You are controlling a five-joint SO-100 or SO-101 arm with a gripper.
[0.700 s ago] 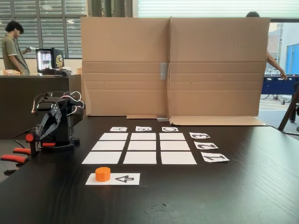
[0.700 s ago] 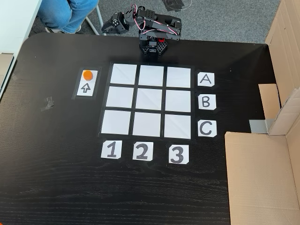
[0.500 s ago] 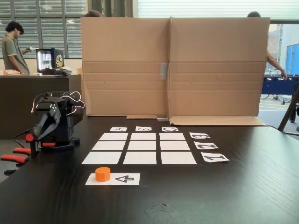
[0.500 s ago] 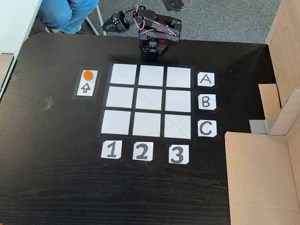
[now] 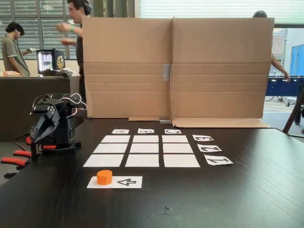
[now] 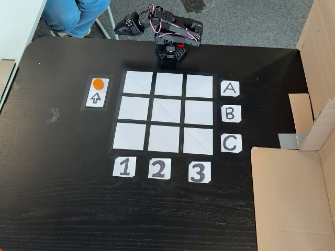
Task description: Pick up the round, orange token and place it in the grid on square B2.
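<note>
The orange token (image 5: 104, 177) (image 6: 97, 83) stands on one end of a white strip with a black arrow (image 5: 126, 182) (image 6: 97, 97), beside the grid (image 5: 104, 160) (image 6: 130, 136). Square B2 (image 5: 145, 147) (image 6: 166, 111), the centre cell, is bare white paper. My gripper (image 5: 36, 137) (image 6: 121, 28) hangs folded close to the arm's base at the table edge, far from the token. Its fingers look pressed together with nothing between them.
A tall cardboard wall (image 5: 173, 66) (image 6: 293, 198) closes off one side of the table. Red-orange clamp handles (image 5: 14, 160) stick out by the arm's base. Letter and number labels (image 6: 229, 113) edge the grid. A seated person's legs (image 6: 73, 13) are near the arm; people stand behind.
The gripper has hardly moved. A person has walked into sight behind the cardboard wall. The token has not moved.
</note>
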